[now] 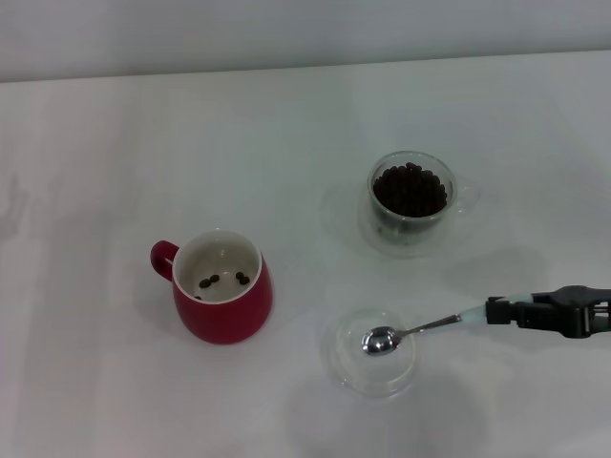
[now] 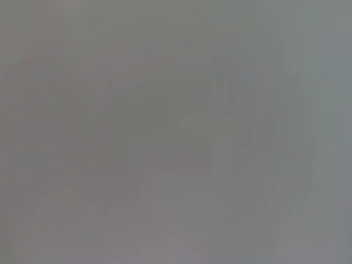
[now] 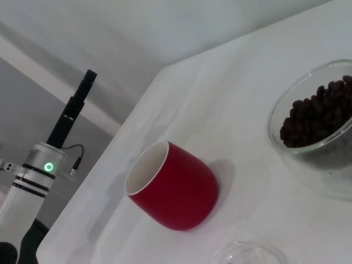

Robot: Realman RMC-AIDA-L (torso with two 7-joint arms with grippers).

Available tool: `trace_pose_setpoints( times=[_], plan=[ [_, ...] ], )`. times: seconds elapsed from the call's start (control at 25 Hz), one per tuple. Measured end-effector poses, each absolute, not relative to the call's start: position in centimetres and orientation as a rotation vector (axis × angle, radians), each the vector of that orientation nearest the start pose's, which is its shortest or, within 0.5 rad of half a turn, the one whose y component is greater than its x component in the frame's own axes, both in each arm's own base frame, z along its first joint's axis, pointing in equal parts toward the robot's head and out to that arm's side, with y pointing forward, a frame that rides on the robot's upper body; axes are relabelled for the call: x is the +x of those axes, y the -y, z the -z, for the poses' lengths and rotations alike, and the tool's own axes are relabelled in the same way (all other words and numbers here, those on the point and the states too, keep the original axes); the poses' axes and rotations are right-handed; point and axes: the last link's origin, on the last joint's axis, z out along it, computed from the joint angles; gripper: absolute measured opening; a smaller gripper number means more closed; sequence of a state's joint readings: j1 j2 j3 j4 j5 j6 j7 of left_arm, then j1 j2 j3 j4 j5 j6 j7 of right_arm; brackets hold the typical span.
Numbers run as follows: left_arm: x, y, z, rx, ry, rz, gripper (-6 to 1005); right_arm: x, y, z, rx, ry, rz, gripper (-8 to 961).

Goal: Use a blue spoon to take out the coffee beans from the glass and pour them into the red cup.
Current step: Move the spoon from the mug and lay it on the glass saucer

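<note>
My right gripper (image 1: 496,312) reaches in from the right edge of the head view, shut on the pale blue handle of the blue spoon (image 1: 420,329). The spoon's shiny bowl looks empty and sits over a shallow clear dish. The glass (image 1: 412,224) on its saucer stands behind the spoon and is full of coffee beans (image 1: 410,189). The red cup (image 1: 224,307) stands to the left with a few beans (image 1: 221,280) inside. The right wrist view shows the red cup (image 3: 176,190) and the glass (image 3: 330,170) with beans (image 3: 322,113). The left wrist view is blank grey.
The shallow clear glass dish (image 1: 346,367) lies near the table's front, between cup and gripper; its rim also shows in the right wrist view (image 3: 250,254). My left arm (image 3: 47,165) is parked beyond the table's left edge. The white table (image 1: 115,143) stretches to the back.
</note>
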State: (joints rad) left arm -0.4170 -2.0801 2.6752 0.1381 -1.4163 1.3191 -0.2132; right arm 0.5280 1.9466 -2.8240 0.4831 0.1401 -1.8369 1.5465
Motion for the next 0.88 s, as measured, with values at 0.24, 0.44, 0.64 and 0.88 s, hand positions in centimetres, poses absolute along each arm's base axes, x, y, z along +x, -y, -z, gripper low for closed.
trace_pose_setpoints(
  times=[0.24, 0.44, 0.64, 0.88],
  plan=[
    [-34.2, -31.3, -0.9, -1.371, 0.608, 0.809, 892, 34.8, -24.5, -2.9, -2.553, -1.53, -0.693, 208],
    [-34.3, -31.2, -0.9, -1.371, 0.61, 0.807, 892, 34.4, -24.9, -2.5, -2.579, -1.523, -0.677, 209],
    [-34.4, -31.1, -0.9, -1.372, 0.613, 0.806, 892, 34.2, -25.2, -2.3, -2.595, -1.52, -0.65, 210],
    [-34.5, -31.0, -0.9, -1.372, 0.615, 0.805, 892, 33.8, -25.9, -2.3, -2.609, -1.508, -0.643, 212]
  ],
)
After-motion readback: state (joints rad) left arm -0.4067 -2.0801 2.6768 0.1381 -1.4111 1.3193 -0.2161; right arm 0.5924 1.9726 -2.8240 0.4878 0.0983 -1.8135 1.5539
